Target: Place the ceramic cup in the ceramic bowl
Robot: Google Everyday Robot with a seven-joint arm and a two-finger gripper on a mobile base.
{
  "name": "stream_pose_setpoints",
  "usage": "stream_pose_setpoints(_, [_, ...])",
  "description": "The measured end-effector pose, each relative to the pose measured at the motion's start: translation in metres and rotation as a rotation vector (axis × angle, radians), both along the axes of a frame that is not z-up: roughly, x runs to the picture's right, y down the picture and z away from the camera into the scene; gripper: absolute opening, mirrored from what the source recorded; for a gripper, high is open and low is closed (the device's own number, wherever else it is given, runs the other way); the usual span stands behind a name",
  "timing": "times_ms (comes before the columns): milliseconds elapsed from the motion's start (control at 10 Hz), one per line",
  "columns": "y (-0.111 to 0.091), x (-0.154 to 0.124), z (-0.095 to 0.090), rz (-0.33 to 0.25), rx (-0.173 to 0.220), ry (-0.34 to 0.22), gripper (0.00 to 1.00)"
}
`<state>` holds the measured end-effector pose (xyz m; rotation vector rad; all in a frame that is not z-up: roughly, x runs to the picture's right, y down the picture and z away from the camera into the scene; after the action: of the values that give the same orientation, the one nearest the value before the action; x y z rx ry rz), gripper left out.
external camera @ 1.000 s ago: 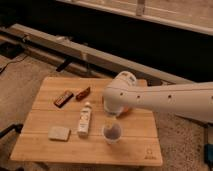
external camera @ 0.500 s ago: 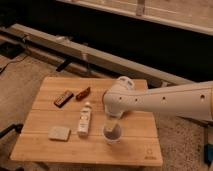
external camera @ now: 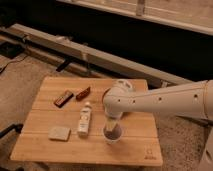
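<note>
The ceramic cup (external camera: pixel 112 134) is small, pale and round, and stands upright on the wooden table (external camera: pixel 135 145) near its front middle. My gripper (external camera: pixel 113 125) hangs from the white arm that reaches in from the right. It is directly over the cup, with its tip at or inside the cup's rim. The arm's white wrist (external camera: pixel 119 100) covers the table area behind the cup. The ceramic bowl is mostly hidden by the arm; only a sliver of its reddish rim shows at the wrist's left edge.
A white labelled bottle (external camera: pixel 85 119) lies left of the cup. A tan block (external camera: pixel 59 133) lies at the front left. A brown bar (external camera: pixel 63 98) and a reddish packet (external camera: pixel 83 93) lie at the back left. Metal rails run behind the table.
The arm has lowered and shifted slightly left, so the gripper moved from above the cup down onto it. The cup and the other objects have stayed in place.
</note>
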<state>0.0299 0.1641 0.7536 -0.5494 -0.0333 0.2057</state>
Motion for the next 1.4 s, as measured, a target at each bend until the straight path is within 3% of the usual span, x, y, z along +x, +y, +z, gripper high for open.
stream_pose_setpoints(400, [-0.012, -0.004, 0.0, 0.005, -0.019, -0.019, 0.14])
stream_pose_setpoints(600, [-0.027, -0.003, -0.007, 0.005, -0.011, -0.026, 0.01])
stream_pose_setpoints(1000, [-0.08, 0.007, -0.035, -0.014, 0.028, -0.044, 0.0])
stream_pose_setpoints(1200, [-0.113, 0.023, -0.033, -0.027, 0.037, -0.052, 0.0])
stream_pose_setpoints(1400, [-0.136, 0.038, -0.019, -0.034, 0.036, -0.054, 0.0])
